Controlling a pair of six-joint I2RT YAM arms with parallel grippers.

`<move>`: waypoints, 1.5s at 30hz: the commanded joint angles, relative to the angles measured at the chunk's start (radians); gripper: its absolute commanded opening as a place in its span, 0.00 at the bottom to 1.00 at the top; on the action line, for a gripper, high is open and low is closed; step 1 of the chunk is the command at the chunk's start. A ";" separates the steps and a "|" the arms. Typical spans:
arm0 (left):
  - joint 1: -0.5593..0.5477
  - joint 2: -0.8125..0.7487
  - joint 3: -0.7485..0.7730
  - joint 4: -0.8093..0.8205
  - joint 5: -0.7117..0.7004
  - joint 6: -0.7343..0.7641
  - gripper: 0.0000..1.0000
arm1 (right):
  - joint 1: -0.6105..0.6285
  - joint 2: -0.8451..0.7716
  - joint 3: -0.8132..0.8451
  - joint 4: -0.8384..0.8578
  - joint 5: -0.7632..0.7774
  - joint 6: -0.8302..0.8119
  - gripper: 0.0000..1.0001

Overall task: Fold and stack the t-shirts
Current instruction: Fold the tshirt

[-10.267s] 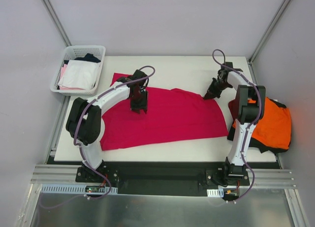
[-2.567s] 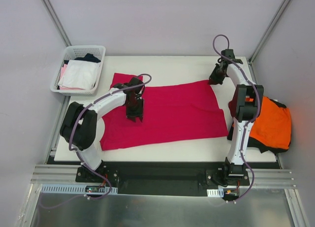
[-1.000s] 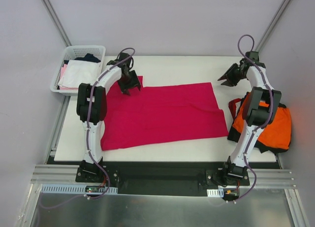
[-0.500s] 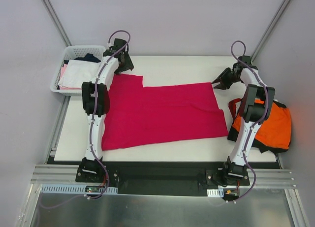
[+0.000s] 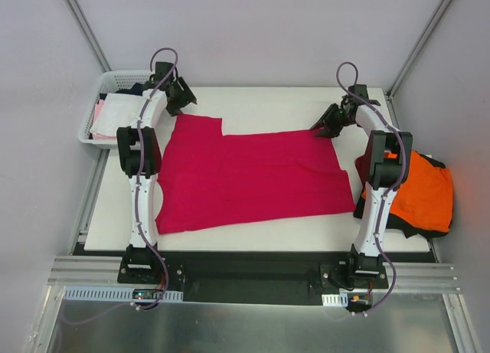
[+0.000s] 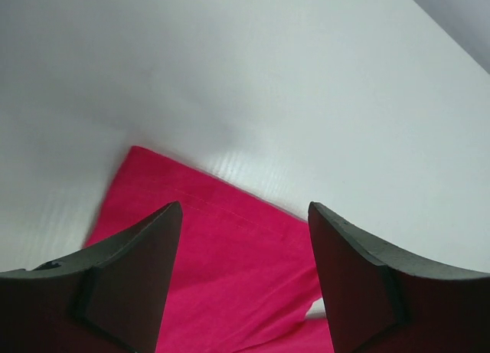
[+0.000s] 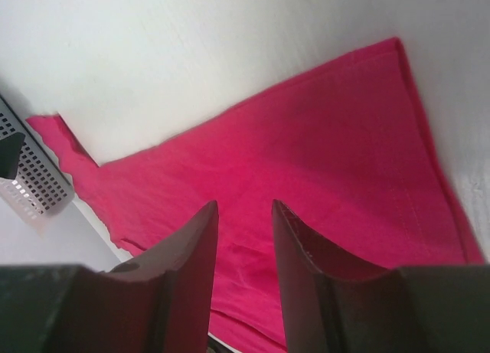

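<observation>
Crimson t-shirt (image 5: 253, 177) lies flat across the middle of the table (image 5: 268, 100). Left gripper (image 5: 182, 100), fingers spread wide and empty, hovers at its far-left corner beside the mesh basket (image 5: 157, 77). Right gripper (image 5: 321, 129), fingers slightly parted and empty, hangs at its far-right corner. Orange t-shirt (image 5: 425, 196) lies over black t-shirt (image 5: 413, 230) at the right edge, partly behind the right arm (image 5: 380, 177).

Left gripper (image 5: 179, 99) went from the shirt's (image 5: 253, 177) middle to the far left by the basket (image 5: 107, 81). Right gripper (image 5: 322, 129) reached its far-right corner. Sleeve now spread.
</observation>
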 commanded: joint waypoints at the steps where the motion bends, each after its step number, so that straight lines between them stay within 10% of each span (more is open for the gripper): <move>1: -0.001 0.015 -0.030 0.017 0.041 -0.044 0.67 | -0.011 -0.015 0.019 0.008 -0.008 -0.004 0.37; 8: -0.006 -0.092 -0.204 0.016 -0.189 -0.004 0.66 | -0.011 -0.033 -0.024 0.006 -0.008 -0.015 0.37; 19: -0.044 -0.057 -0.196 0.025 0.050 0.017 0.65 | 0.006 -0.042 -0.041 0.006 -0.007 -0.011 0.37; 25: -0.099 -0.032 -0.187 0.028 0.051 0.001 0.44 | 0.006 -0.062 -0.066 0.006 0.006 -0.023 0.36; 45: -0.129 -0.047 -0.211 0.022 -0.076 -0.015 0.50 | 0.005 -0.048 -0.067 0.003 0.001 -0.024 0.36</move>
